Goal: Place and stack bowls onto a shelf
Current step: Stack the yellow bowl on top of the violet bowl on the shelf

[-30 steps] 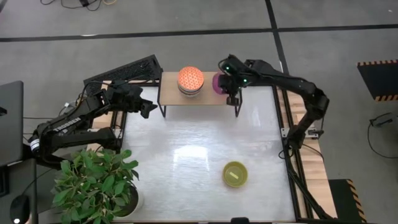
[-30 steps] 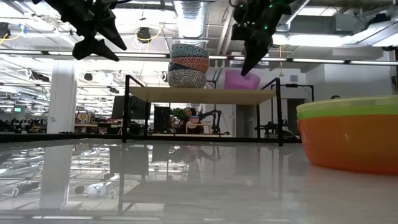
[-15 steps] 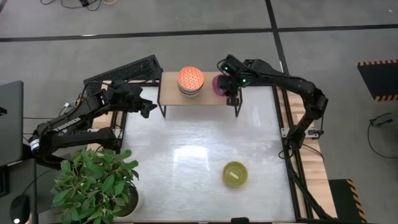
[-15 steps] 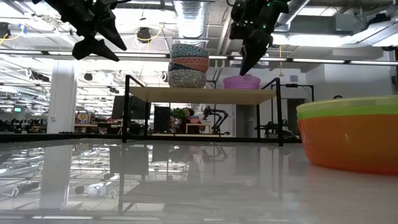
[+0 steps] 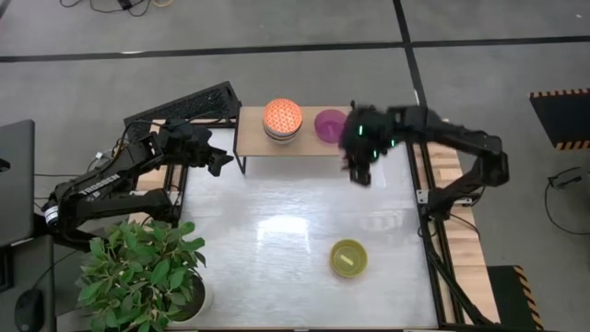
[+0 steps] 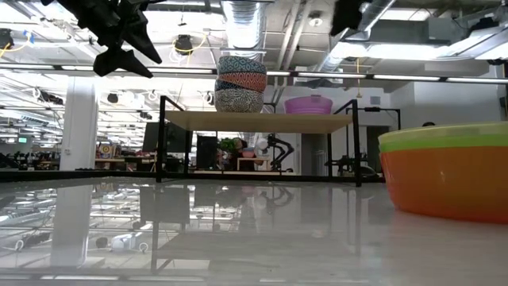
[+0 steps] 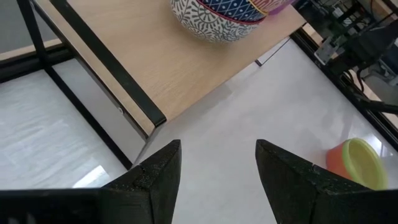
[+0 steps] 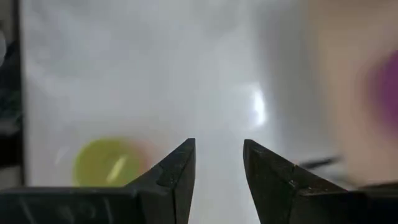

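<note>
With the purple bowl (image 5: 329, 124) sitting on the shelf (image 5: 253, 138) just behind it, the right pincer (image 5: 358, 171), fingers spread and empty, should next drop squarely over the yellow bowl (image 5: 348, 258) well ahead on the table (image 5: 267, 231), while the left pincer (image 5: 219, 160) waits spread beside the shelf.

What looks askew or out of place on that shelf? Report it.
Nothing stands out. The stack of patterned bowls sits upright on the shelf, the purple bowl level beside it, apart. The yellow bowl stack waits on the table.
</note>
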